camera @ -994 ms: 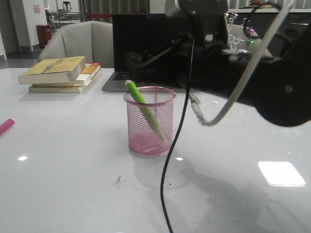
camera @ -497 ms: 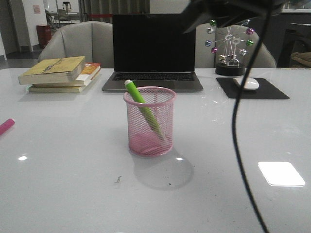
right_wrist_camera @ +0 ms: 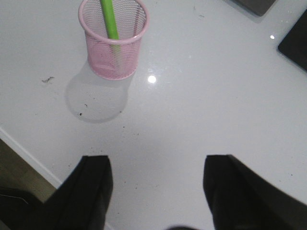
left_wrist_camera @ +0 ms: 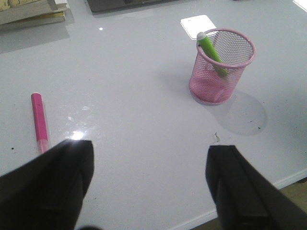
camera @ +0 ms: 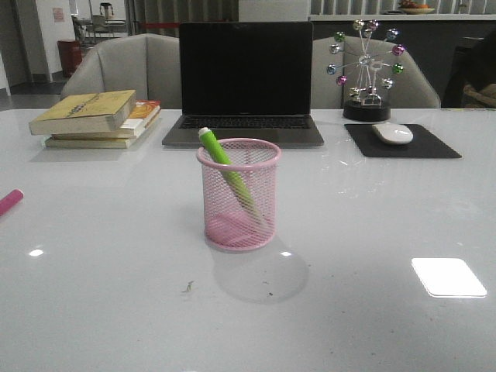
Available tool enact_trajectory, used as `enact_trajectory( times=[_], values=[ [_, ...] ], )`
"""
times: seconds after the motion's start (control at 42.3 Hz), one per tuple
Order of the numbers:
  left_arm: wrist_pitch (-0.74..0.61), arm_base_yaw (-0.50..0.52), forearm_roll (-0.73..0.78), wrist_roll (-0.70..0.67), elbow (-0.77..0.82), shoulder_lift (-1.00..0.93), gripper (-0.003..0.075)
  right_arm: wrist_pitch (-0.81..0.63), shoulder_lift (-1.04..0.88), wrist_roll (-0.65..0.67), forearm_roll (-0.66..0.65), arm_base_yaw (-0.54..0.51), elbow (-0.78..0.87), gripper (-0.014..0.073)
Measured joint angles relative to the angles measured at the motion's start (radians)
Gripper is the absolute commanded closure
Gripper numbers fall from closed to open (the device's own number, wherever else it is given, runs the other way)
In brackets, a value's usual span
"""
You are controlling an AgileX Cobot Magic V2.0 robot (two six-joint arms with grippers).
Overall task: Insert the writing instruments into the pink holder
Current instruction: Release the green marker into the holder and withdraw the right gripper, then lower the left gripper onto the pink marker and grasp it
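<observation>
The pink mesh holder (camera: pixel 239 194) stands mid-table with the lime green marker (camera: pixel 225 170) leaning inside it, white end up. The same holder (left_wrist_camera: pixel 221 67) and green marker (left_wrist_camera: pixel 210 50) show in the left wrist view; the holder (right_wrist_camera: pixel 114 38) and marker (right_wrist_camera: pixel 109 21) also show in the right wrist view. The magenta marker (left_wrist_camera: pixel 39 120) lies flat on the table at the far left, its tip just visible at the edge (camera: pixel 9 201) of the front view. My left gripper (left_wrist_camera: pixel 149 155) is open and empty, near the front table edge. My right gripper (right_wrist_camera: pixel 157 165) is open and empty too.
A laptop (camera: pixel 244 81) stands behind the holder. A stack of books (camera: pixel 97 118) lies at the back left. A mouse (camera: pixel 393 133) on a black pad (camera: pixel 434 147) and a ball ornament (camera: pixel 366 66) sit at the back right. The table's front edge (right_wrist_camera: pixel 29 158) runs near both grippers.
The right arm and its cable, which crossed the front view over the holder, have withdrawn out of that view. The green marker stays in the holder.
</observation>
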Motion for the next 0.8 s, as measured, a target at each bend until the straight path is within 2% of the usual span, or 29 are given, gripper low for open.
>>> enact_trajectory(
  times=[0.024,0.189,0.379,0.615,0.804],
  values=[
    [0.002,0.0,0.0,0.0,0.0,0.004,0.0173,0.004,-0.008,-0.002,0.001,0.0,0.002,0.0102],
    [0.086,0.0,0.043,-0.06,-0.044,0.115,0.0173,0.024,-0.034,-0.004,0.006,0.0,0.009,0.0102],
    [0.225,0.021,0.131,-0.134,-0.176,0.313,0.0173,0.024,-0.034,-0.004,0.009,0.0,0.009,0.0102],
    [0.247,0.182,0.138,-0.15,-0.333,0.578,0.0174,0.024,-0.034,-0.004,0.013,0.0,0.009,0.0102],
    [0.231,0.309,0.138,-0.15,-0.451,0.786,0.0217,0.025,-0.034,-0.004,0.013,0.0,0.009,0.0102]
  ],
)
